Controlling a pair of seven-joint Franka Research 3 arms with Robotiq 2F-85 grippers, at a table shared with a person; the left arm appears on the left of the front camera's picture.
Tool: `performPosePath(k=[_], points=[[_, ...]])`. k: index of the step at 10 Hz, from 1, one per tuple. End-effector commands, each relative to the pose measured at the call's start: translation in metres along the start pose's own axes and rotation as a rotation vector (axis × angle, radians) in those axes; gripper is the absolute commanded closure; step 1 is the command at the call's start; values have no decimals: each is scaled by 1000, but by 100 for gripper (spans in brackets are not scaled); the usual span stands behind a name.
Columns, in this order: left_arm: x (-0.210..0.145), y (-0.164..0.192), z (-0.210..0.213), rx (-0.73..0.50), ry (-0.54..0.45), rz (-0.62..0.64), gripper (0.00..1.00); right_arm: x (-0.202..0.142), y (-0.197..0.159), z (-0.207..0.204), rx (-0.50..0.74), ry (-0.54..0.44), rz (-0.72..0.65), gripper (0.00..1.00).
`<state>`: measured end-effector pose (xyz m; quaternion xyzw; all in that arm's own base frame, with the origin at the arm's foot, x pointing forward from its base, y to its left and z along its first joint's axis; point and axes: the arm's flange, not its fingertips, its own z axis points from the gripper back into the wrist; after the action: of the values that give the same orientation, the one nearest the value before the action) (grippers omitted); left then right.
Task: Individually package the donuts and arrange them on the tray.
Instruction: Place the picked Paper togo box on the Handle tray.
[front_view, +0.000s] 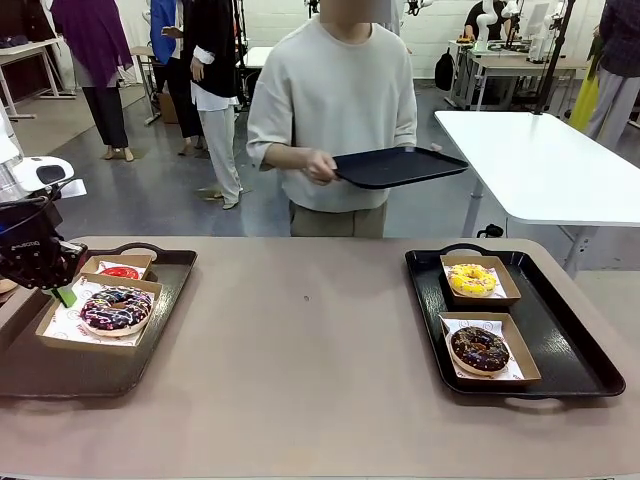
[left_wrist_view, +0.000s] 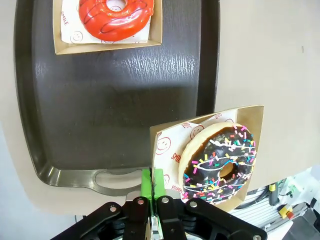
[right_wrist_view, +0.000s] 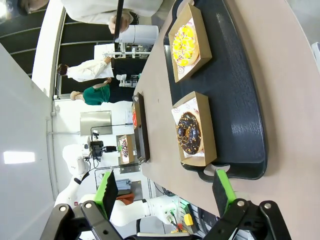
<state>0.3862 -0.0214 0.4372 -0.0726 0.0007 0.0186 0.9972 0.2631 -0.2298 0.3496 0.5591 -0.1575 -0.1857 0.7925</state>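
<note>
1. Gripping the left edge of a box (left_wrist_view: 165, 150), the left hand (left_wrist_view: 152, 200) has its green pads pinched shut on the cardboard; the sprinkled purple donut (left_wrist_view: 220, 162) sits in that box, over the left tray's (left_wrist_view: 100, 100) edge.
2. Red donut (left_wrist_view: 116, 17) lies boxed on the same tray.
3. Right hand (right_wrist_view: 165, 192) stands wide, holding nothing, above the counter (right_wrist_view: 295, 75).
4. Yellow donut (front_view: 472, 279) and chocolate donut (front_view: 480, 349) sit boxed on the right tray (front_view: 560, 340).
5. A person (front_view: 335, 110) holds a third tray (front_view: 400, 166).
</note>
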Motion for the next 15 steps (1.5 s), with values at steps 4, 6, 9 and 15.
performPosePath(k=[4,6,9,15], points=[[15,28,3,-13,20,-12,99,0,2,1,15,-5,-2,0],[15,42,-2,6,29,1,99,0,2,1,15,-5,-2,0],[11,45,-12,110,15,-12,99,0,2,1,15,-5,-2,0],[27,32,-50,125,22,2,99,0,2,1,15,-5,-2,0]])
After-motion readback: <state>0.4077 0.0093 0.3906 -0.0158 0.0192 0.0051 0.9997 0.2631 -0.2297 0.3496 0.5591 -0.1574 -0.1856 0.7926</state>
